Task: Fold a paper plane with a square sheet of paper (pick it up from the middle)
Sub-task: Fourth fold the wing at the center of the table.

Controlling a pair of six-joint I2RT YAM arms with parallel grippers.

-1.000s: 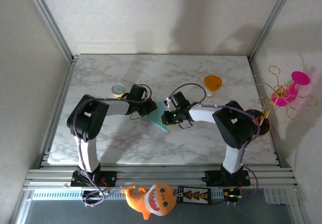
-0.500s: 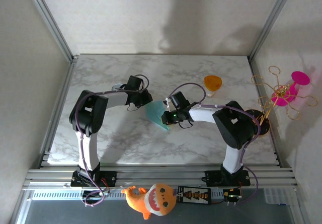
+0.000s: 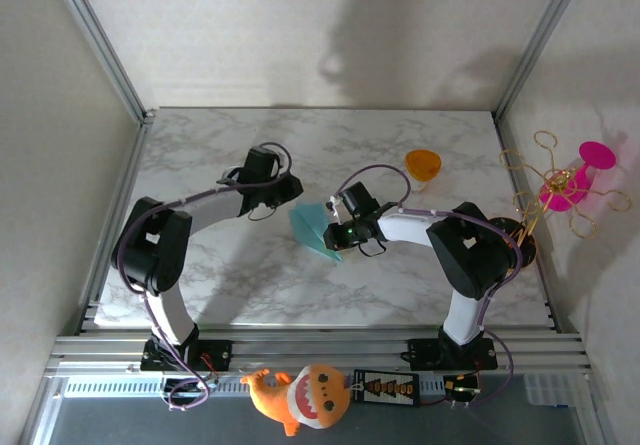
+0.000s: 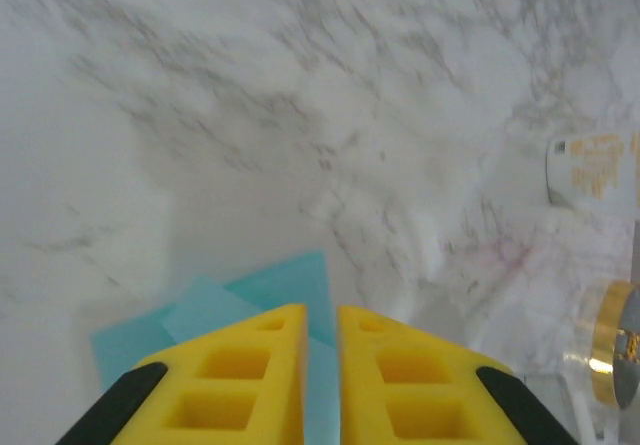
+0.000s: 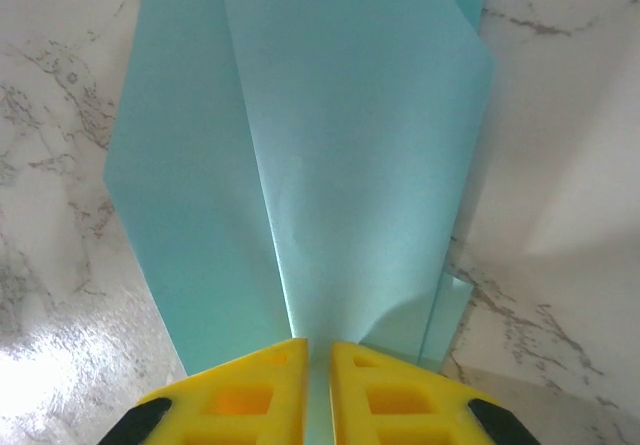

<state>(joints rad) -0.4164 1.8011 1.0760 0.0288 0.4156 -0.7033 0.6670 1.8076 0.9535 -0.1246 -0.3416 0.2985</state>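
The teal paper (image 3: 314, 229) is partly folded, with a centre crease and flaps, and lies at mid-table between both arms. My right gripper (image 3: 337, 235) is slightly open over its right end. In the right wrist view the paper (image 5: 330, 145) fans out from between the yellow fingertips (image 5: 270, 360) of that gripper (image 5: 318, 343). My left gripper (image 3: 290, 201) sits at the paper's upper-left edge. In the left wrist view its jaws (image 4: 321, 310) are nearly together, with teal paper (image 4: 250, 290) in the gap and just beyond the tips.
An orange cup (image 3: 422, 163) stands behind the right arm. A can with yellow print (image 4: 592, 170) shows at the right of the left wrist view. A pink-and-gold wire ornament (image 3: 565, 185) is at the table's right edge. An orange plush toy (image 3: 300, 395) lies below the front rail.
The left gripper has drawn back up and to the left while its elbow swung left. The paper spreads about as wide as before. The right gripper has stayed put.
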